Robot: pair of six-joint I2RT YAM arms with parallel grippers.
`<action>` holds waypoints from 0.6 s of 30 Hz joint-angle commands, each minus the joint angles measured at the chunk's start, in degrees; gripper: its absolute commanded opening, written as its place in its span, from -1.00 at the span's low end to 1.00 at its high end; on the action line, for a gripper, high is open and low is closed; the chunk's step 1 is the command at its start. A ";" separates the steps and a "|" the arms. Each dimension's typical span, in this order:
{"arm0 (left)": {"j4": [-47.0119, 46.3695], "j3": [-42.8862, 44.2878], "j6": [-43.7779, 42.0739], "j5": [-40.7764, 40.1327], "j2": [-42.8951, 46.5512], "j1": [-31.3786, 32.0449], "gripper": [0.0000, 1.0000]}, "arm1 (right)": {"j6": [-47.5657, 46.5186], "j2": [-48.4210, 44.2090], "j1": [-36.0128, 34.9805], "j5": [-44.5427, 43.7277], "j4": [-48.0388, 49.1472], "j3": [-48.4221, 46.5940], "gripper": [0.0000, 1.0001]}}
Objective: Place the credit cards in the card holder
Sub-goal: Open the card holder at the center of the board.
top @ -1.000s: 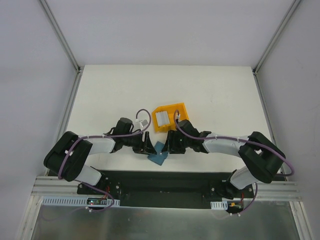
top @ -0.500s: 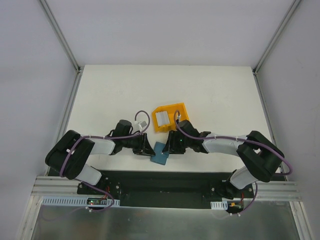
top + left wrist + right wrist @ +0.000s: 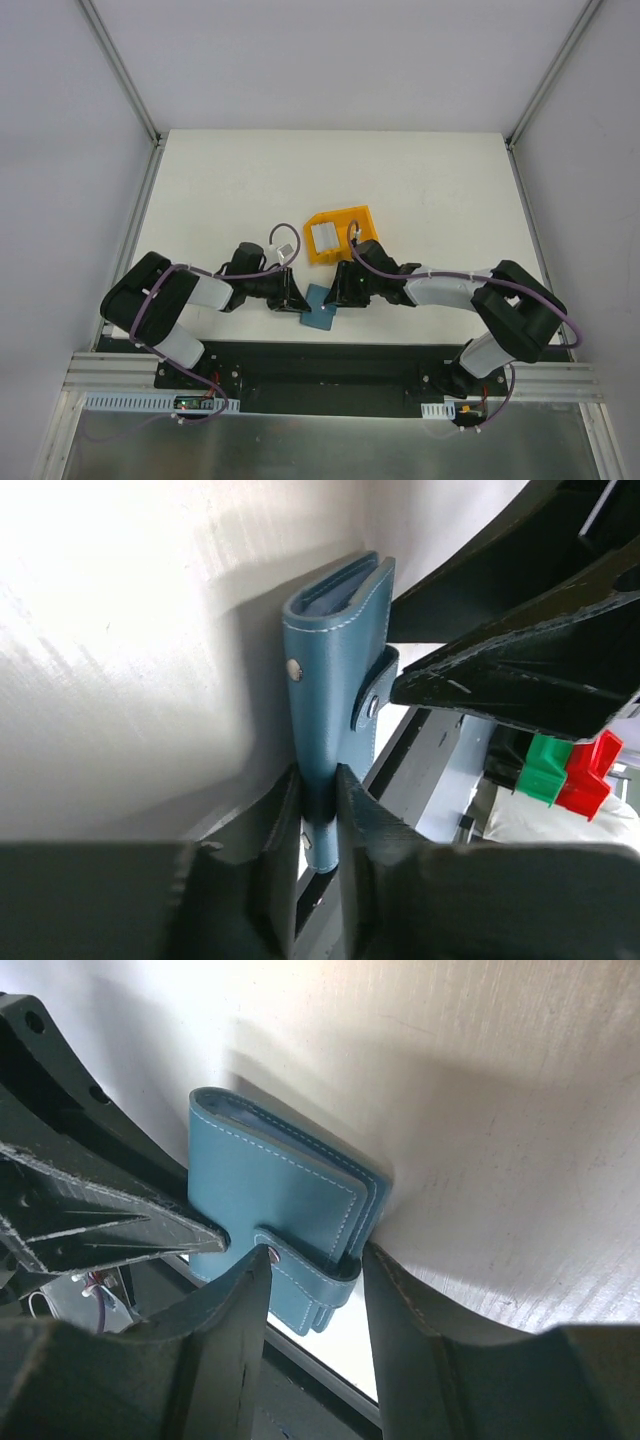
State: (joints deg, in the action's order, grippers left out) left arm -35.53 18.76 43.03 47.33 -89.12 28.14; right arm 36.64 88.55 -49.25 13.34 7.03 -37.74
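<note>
**A:** Left wrist view: the left gripper (image 3: 320, 820) is clamped on the card holder's (image 3: 335, 670) near edge, with the long axis running straight away from its jaws.

**B:** And right of the card holder?

**A:** The right gripper (image 3: 312, 1290) straddles the snap-tab end, half open. I cannot tell whether it grips. The credit cards (image 3: 325, 237) lie beyond the card holder, in the yellow bin (image 3: 340, 213).

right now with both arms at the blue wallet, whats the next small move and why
The small teal-blue stitched folding wallet is folded shut, the left end effector pinches its edge, and the right end effector straddles its snap tab without gripping it. So probably close the right end effector on the tab and peel it open.
</note>
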 commanded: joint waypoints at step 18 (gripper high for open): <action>28.32 15.25 -21.93 1.00 -3.60 0.42 -1.00 | -23.89 -4.89 1.18 8.89 -1.05 -4.71 -0.18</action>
State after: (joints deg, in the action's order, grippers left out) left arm -12.19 32.45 27.57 46.52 -91.55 28.16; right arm 18.28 81.93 -48.84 17.89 5.15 -39.44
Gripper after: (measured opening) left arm 0.030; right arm 0.413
